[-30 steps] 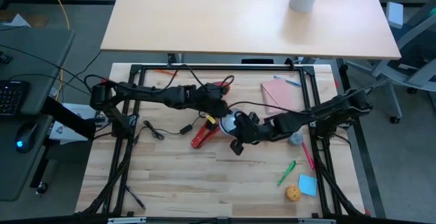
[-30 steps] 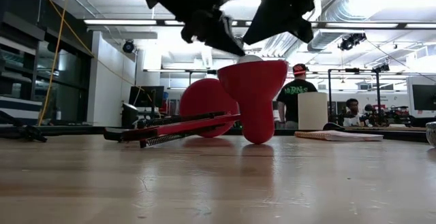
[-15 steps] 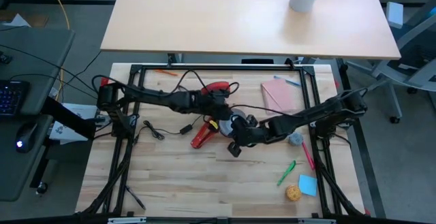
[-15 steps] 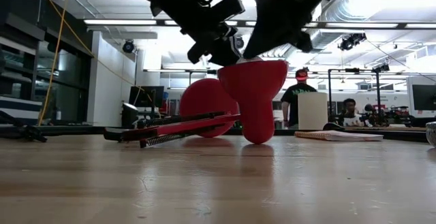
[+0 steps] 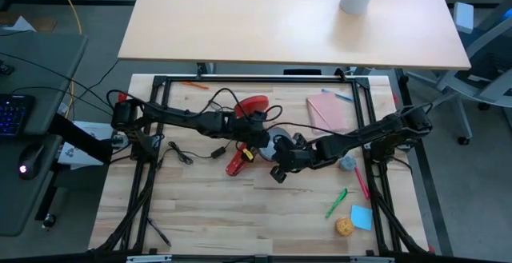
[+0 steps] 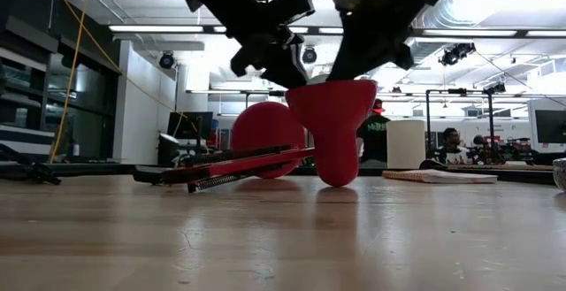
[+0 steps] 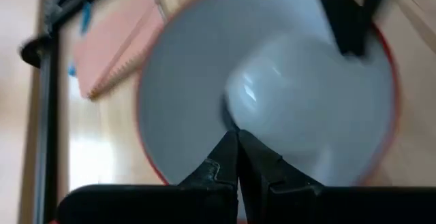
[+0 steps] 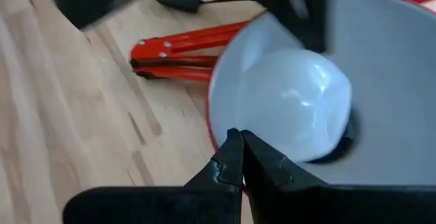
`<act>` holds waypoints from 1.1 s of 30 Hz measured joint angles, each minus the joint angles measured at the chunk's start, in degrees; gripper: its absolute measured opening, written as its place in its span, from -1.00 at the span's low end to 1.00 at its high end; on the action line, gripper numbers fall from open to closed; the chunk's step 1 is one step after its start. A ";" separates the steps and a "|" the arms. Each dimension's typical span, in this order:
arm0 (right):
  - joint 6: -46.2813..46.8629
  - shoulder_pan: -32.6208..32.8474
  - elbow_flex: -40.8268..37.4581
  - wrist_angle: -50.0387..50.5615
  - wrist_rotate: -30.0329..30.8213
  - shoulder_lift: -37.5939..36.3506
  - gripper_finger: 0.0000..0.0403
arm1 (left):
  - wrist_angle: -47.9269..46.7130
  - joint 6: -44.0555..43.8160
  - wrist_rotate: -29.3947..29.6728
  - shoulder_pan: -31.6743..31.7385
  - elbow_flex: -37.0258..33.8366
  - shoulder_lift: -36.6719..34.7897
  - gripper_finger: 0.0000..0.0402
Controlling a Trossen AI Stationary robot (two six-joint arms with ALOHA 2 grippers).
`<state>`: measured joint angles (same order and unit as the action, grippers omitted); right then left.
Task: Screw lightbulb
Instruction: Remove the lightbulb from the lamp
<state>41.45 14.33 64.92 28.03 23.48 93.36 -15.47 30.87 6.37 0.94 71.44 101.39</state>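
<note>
Bulb-wise, I see the small white pear-shaped lightbulb (image 8: 300, 101) seated in the red-rimmed white lamp shade (image 7: 177, 81), axis tipped off the shade's, at twelve o'clock from both empty, pinched-shut grippers, left gripper (image 7: 238, 142) and right gripper (image 8: 242, 142) about equally near.

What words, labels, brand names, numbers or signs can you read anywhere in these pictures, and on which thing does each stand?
None can be read.
Pink notebook: no lettering visible.
Blue sticky note: blank.
Person's dark shirt in the low view: a pale mark, too blurred to read.
Lightbulb and red lamp shade: no print shows.
</note>
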 joint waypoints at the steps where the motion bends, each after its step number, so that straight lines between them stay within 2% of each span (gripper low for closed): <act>1: -0.55 0.00 -0.06 1.03 0.08 -0.60 -1.00 | -1.11 -0.51 0.10 -0.17 0.00 -0.27 -1.00; 9: -2.93 -3.95 -0.32 12.56 5.75 -6.05 -1.00 | -5.52 -7.50 -0.70 -0.83 -0.15 -4.42 -1.00; 12: -4.86 -5.86 -0.32 14.06 8.38 -9.27 -1.00 | -7.20 -9.04 -1.30 -1.99 -0.15 -6.39 -1.00; 16: -8.56 -7.66 -0.31 13.39 8.38 -14.13 -1.00 | -7.09 -8.20 0.04 -2.79 -0.15 -9.55 -1.00; 19: -9.22 -7.80 -0.23 13.01 7.16 -17.11 -1.00 | -2.19 -6.60 3.52 -1.53 -0.13 -10.56 -1.00; 21: -9.00 -7.58 -0.23 12.96 4.17 -18.00 -1.00 | 1.77 -5.17 3.79 0.13 -0.13 -10.48 -1.00; 25: -8.68 -5.44 -0.23 11.50 -1.52 -17.35 -1.00 | 8.71 -2.27 0.86 3.73 -0.07 -7.87 -1.00; 33: -6.75 -2.29 -0.19 5.22 -2.91 -9.98 -1.00 | 11.80 5.36 -2.75 5.17 0.44 0.00 -1.00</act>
<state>34.70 12.04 64.73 33.24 20.57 83.38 -3.67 36.22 3.62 6.11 71.88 101.39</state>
